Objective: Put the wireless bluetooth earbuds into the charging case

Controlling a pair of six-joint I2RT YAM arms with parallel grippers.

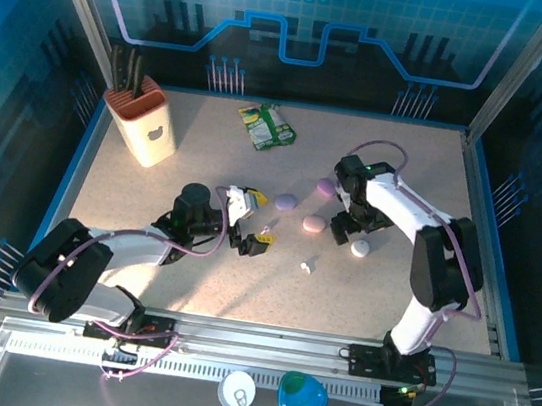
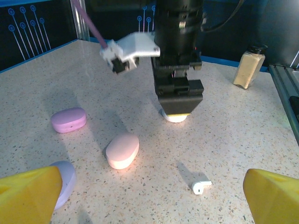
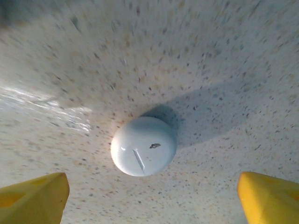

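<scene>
Right gripper (image 3: 149, 200): jaws wide apart, gripping nothing, hanging directly over the closed white charging case (image 3: 144, 146). Left gripper (image 2: 149, 200): fingers also spread and empty, with a white earbud (image 2: 202, 186) lying loose on the table (image 2: 233, 140) just ahead, right of its centreline. Judgement: the left arm should centre on the earbud, descend low and close gently, and the case lid needs opening first.

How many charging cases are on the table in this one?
4: purple case farthest back, lavender case nearest the left gripper, pink case mid-table, white case under the right gripper. The arms may hide others.
</scene>
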